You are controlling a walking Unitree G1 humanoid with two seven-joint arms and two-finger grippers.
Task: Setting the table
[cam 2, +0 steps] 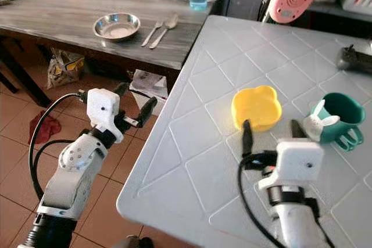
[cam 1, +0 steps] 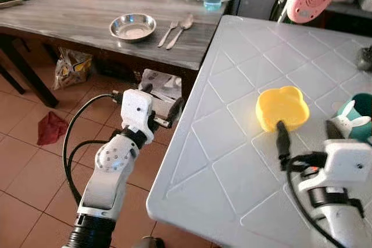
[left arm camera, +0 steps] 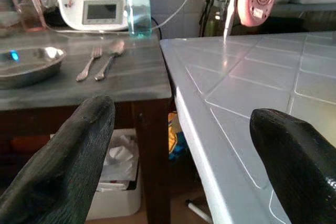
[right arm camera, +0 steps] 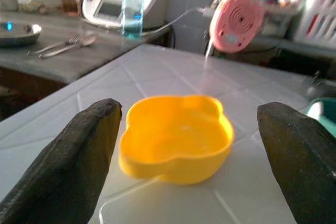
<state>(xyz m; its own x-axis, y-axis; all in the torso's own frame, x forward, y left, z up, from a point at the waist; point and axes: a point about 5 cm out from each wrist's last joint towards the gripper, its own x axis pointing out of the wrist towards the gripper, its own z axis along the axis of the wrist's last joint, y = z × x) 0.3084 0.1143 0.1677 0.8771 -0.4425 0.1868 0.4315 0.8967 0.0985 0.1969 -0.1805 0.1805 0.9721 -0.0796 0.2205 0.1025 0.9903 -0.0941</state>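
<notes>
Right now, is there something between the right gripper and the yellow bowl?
Nothing visible. The right gripper is open just short of the yellow bowl, with bare white table between. The green cup stands off to the side.

Right claw (cam 2: 272,129) spread wide over white table (cam 2: 192,143); yellow bowl (cam 2: 256,106) found just ahead, centred on gap, path to it unobstructed. Green cup (cam 2: 340,119) set close beside its right finger. Left claw (cam 2: 135,101) spread, held off table edge, open floor (cam 2: 17,161) below; wooden table (cam 2: 75,24) ahead.
</notes>
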